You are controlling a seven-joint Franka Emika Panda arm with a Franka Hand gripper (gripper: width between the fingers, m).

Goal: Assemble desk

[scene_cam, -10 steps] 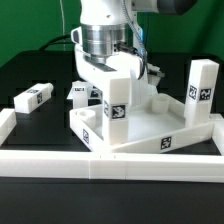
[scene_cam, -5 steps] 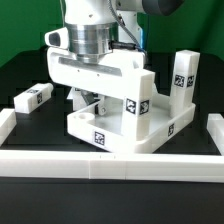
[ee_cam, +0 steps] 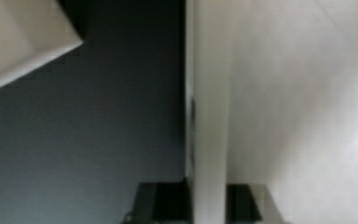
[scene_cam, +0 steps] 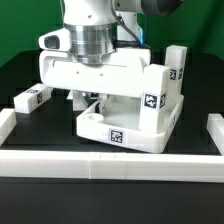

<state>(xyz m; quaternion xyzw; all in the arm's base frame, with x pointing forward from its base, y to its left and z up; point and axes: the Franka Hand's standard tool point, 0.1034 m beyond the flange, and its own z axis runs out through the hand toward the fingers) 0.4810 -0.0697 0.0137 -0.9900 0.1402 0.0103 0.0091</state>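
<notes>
Inside the hand (ee_cam: 201, 205), pinched: tabletop (scene_cam: 140, 138) rim.

Wrist view blurred: my pincer (ee_cam: 202, 207) cut off at the edge, large white plastic tray-like tabletop (ee_cam: 291, 100) just a smear; in the exterior view it mostly hides my pincer.

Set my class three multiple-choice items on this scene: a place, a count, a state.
1. Where does the loose white rectangular block leg lie?
A. inside the tray
B. on the black table, at the exterior view's left of the white plastic tray-like tabletop
C. standing on the tabletop

2. How many upright legs show on the tabletop?
A. one
B. two
C. four

3. The robot's hand is:
A. wide open
B. shut on the tabletop's thin wall
C. holding the loose leg

Answers: B, it lies apart on black; B, two tagged blocks stand; B, wrist view shows fingers flanking a white wall.
</notes>
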